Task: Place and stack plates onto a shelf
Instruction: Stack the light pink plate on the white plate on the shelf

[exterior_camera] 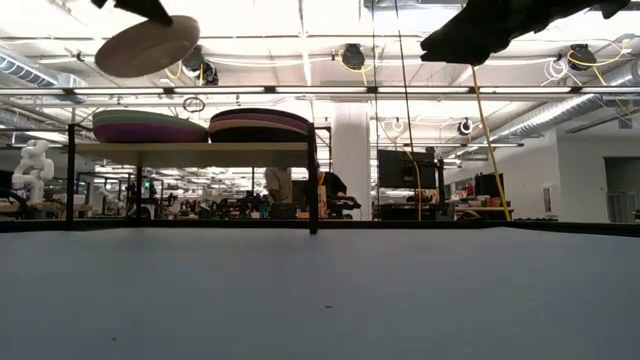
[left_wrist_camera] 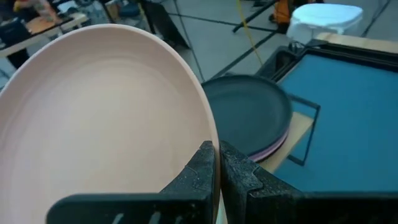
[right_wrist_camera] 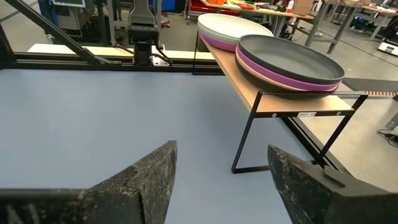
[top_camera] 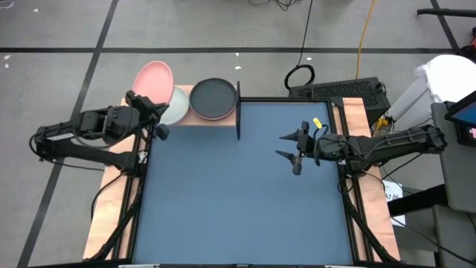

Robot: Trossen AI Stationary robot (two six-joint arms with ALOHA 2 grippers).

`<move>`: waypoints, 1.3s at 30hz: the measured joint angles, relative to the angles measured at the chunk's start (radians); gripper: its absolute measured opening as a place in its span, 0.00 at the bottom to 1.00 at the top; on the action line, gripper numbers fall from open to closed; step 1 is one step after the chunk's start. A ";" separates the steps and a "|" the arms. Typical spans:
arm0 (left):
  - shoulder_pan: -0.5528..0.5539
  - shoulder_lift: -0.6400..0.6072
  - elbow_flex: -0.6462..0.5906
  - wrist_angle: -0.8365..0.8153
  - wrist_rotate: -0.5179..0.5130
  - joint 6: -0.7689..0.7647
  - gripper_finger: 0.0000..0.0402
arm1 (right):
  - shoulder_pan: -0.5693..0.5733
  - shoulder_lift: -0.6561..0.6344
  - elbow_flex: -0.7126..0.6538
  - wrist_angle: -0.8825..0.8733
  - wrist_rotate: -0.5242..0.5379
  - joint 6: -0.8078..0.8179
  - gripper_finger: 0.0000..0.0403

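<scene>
Above shelf left end, my left tool pinches pink plate; low view shows its tilt. Right tool wide over bench.

Two dark jointed arms, yellow tag near the right hand

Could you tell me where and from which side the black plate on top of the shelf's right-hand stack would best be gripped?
Probably by its raised rim. The black plate lies flat on the stack on the shelf, so only its edge offers fingers a bite, one above and one beneath the lip. Coming from the table side looks best: the right gripper waits open there, and the left gripper already pinches the pink plate by its rim.
</scene>
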 joint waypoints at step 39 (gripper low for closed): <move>0.178 -0.046 -0.268 0.065 0.091 -0.076 0.02 | 0.000 0.000 0.000 0.005 -0.031 -0.015 0.57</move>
